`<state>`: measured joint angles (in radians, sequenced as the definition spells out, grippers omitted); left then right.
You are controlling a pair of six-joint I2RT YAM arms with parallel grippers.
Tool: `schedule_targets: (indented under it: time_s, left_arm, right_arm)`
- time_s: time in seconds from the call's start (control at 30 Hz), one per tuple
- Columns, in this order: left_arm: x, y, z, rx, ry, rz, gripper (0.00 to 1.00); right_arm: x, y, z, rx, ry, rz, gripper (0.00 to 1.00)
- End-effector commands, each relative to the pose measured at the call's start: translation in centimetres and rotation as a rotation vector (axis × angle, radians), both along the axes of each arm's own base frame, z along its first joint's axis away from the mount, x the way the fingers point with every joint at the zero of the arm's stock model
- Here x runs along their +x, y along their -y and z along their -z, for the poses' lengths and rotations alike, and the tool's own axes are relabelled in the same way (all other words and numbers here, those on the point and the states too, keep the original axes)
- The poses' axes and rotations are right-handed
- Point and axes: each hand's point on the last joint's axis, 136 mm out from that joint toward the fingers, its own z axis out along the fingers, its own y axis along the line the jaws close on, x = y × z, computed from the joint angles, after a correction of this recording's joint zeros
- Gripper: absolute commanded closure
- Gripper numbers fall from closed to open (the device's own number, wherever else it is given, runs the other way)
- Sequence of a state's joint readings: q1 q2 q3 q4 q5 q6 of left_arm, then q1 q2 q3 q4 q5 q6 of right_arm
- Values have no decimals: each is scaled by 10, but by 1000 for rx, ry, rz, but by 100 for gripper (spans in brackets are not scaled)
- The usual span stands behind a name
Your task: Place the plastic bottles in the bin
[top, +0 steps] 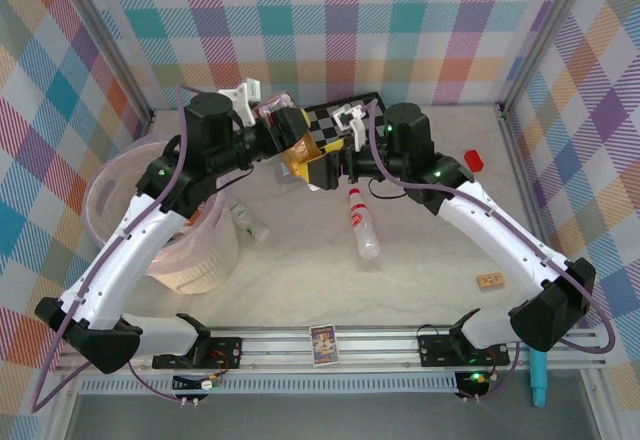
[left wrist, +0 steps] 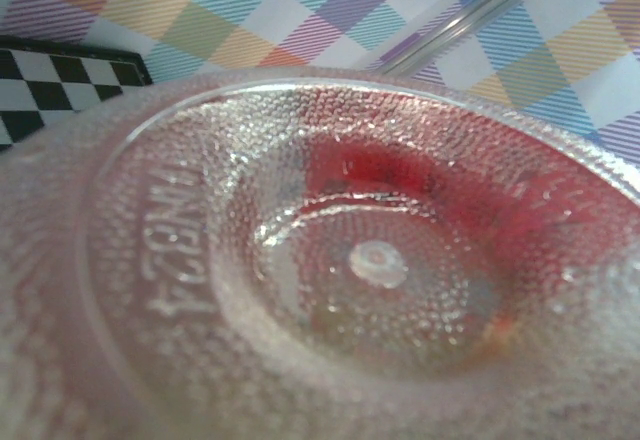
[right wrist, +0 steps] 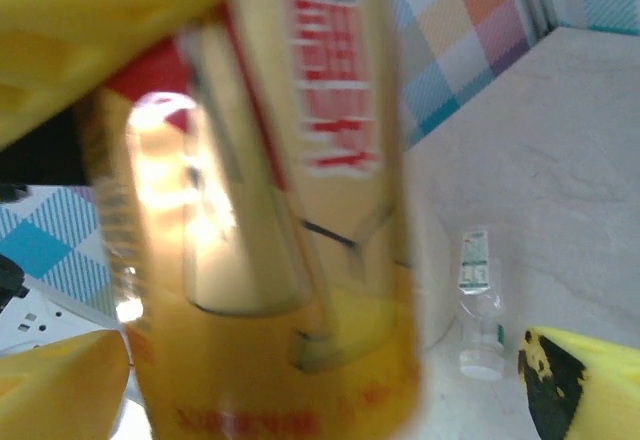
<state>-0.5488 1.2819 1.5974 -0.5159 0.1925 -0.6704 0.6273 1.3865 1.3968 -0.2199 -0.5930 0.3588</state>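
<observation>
Two claws share one bottle (left wrist: 370, 260) above the checkerboard (left wrist: 40, 85): the right claw (top: 322, 160) stands apart around it; the left claw's (top: 283, 138) grip I cannot tell. Confirm a firm left hold before swinging to the bin (top: 205, 260), left on the counter (top: 430, 250)

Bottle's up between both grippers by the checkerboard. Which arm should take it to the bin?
Left, I'd say. The bin sits beside the left arm, and the left gripper is at the base of the bottle. The right arm would have to reach across the left one.
</observation>
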Motion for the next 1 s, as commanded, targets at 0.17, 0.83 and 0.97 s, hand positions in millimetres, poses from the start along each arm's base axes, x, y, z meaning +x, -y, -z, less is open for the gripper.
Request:
schedule_targets:
  time_s: [0.17, 0.83, 0.97]
  left_arm:
    - [-16, -116, -21, 305, -12, -246, 38]
    - [-89, -336, 64, 624, -455, -842, 48]
    - [-105, -344, 93, 708, -591, -832, 51]
  right_arm:
    - [35, 55, 29, -186, -56, 240, 1]
    - [59, 67, 104, -302, -232, 232, 1]
    - [65, 65, 116, -296, -281, 225, 1]
